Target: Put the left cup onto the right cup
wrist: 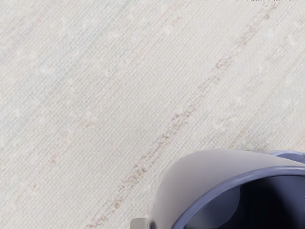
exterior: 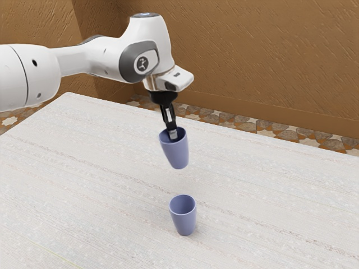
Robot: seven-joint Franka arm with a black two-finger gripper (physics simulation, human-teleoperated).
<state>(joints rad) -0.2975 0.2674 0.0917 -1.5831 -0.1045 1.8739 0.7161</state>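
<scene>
In the exterior view the black end effector points down from the white arm, its two thin fingers pinching the rim of the lifted cup, apparently with the cup's wall between them. This cup hangs in the air, tilted a little, with its narrower rounded base lowest. It is smooth, matte and periwinkle blue, and tapers from an open mouth. The wrist view gives what the side camera cannot: a look over the lifted cup from above, showing its thin blue lip, its dark hollow and its pale grey-lit outer wall against the surface, whose fine woven-looking grain carries faint brownish streaks. Back in the exterior view, the second cup stands upright on the surface, below the lifted one and slightly toward the exterior view's right, well apart from it, with the same shape and colour. Beyond the pale surface lie a patterned tiled floor and a rough ochre wall.
</scene>
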